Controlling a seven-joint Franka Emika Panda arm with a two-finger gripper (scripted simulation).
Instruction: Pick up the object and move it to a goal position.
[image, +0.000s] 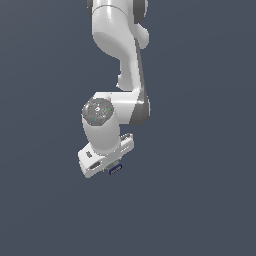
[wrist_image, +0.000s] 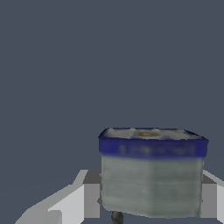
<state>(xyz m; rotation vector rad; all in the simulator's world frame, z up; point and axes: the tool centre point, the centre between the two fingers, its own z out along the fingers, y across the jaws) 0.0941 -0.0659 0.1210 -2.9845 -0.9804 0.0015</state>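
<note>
Exterior and wrist views. My tool (image: 111, 167) pinches the tin (wrist_image: 152, 171) between its fingers (wrist_image: 83, 199), one on each side; the tin sits at the tool's tip, its blue rim facing away from the wrist. I judge the hold narrow: a quick swing toward the goal could twist or slip the tin out, dropping it. No goal marker shows.

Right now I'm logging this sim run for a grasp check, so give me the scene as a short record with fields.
arm: one white Panda, wrist pointing down
gripper: fingers on either side of the tin, looks shut on it
object: tin, grey-olive sides, dark blue rim, orange-brown mark on its face
object in exterior view: only a sliver visible under the hand
surroundings: plain grey-blue background
goal marker: none visible
</note>
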